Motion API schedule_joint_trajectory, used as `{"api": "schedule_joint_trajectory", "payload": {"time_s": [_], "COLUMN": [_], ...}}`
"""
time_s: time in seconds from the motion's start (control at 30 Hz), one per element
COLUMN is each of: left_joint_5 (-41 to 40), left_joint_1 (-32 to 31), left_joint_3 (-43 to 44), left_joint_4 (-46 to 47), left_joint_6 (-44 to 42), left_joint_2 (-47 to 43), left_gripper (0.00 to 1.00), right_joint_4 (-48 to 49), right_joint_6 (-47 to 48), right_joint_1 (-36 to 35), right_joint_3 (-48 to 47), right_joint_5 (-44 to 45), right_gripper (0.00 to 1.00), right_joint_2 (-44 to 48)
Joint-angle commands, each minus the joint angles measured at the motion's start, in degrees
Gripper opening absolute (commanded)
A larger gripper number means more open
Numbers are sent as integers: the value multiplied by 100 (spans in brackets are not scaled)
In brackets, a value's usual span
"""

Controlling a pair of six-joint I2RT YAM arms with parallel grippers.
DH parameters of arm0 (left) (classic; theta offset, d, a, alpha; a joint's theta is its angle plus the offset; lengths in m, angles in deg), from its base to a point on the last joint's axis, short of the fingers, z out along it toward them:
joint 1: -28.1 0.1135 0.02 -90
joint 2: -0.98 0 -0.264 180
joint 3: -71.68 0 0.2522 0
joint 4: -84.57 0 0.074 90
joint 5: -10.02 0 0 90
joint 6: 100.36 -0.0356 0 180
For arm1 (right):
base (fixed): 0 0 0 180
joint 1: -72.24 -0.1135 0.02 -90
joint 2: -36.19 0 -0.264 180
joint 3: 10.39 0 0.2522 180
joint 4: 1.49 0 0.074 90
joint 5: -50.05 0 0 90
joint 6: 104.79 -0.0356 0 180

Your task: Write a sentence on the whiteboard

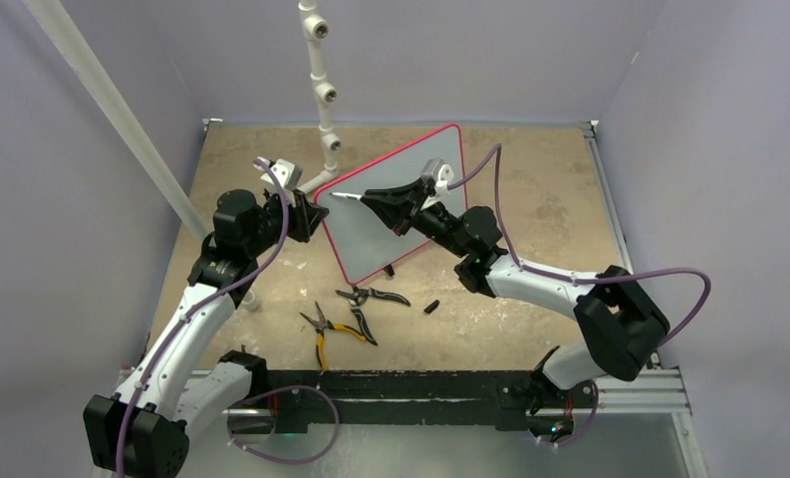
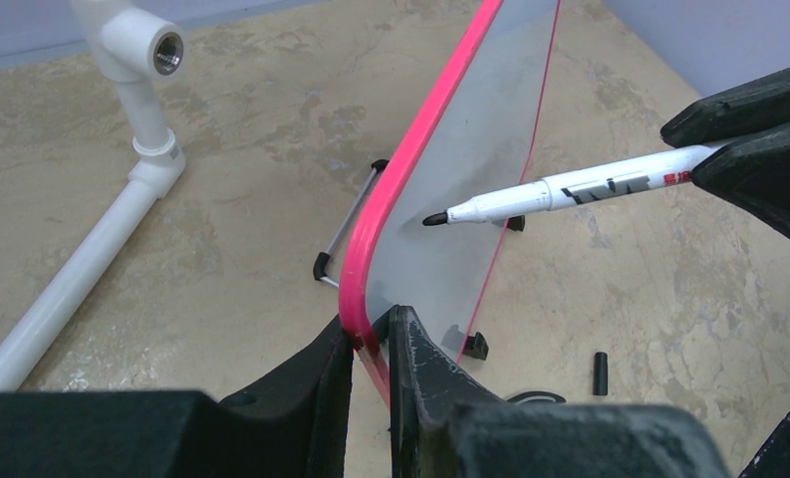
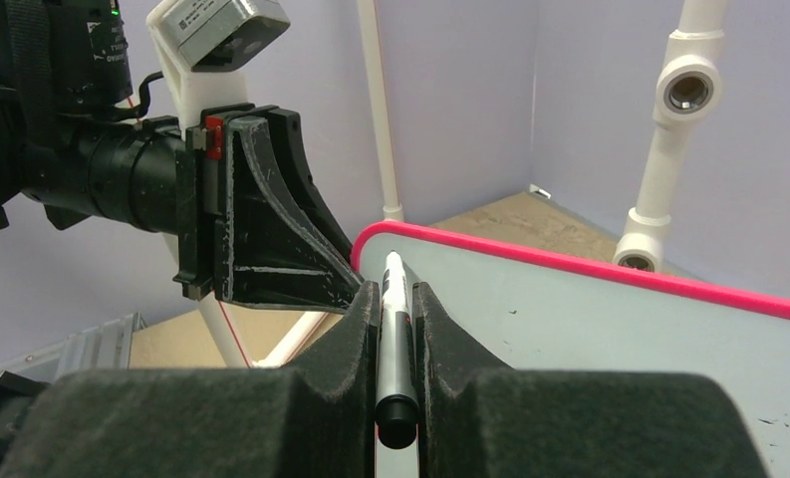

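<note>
The whiteboard [image 1: 410,214], white-grey with a pink-red frame, stands tilted on the table. My left gripper [image 1: 309,214] is shut on its left edge; the left wrist view shows the frame [image 2: 391,199] pinched between the jaws. My right gripper [image 1: 383,204] is shut on a white marker [image 1: 349,197] with a black tip. The tip [image 2: 434,218] sits at or just off the board's upper-left area; I cannot tell if it touches. The right wrist view shows the marker [image 3: 395,329] between the jaws, over the board [image 3: 610,329]. No sentence shows on the board.
Two pliers, one yellow-handled [image 1: 326,329] and one black [image 1: 371,299], lie in front of the board. A small black marker cap [image 1: 431,307] lies on the table to their right. A white pipe stand [image 1: 323,100] rises behind the board.
</note>
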Motion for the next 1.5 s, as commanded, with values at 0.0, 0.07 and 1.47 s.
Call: {"api": "schedule_joint_trajectory", "payload": {"time_s": [0.0, 0.07, 1.47], "left_joint_5": [-107, -137, -138], "left_joint_1": [15, 15, 15], "left_joint_3": [64, 79, 83], "left_joint_4": [-86, -119, -116], "left_joint_6": [-149, -175, -217], "left_joint_2": [97, 110, 62], "left_gripper": [7, 4, 0], "right_joint_4": [181, 181, -51], "right_joint_6": [125, 130, 49], "right_joint_1": [-62, -73, -117], "right_joint_3": [-220, -212, 185], "right_joint_5": [155, 178, 547], "right_gripper": [0, 0, 0], "right_joint_2": [-10, -24, -193]}}
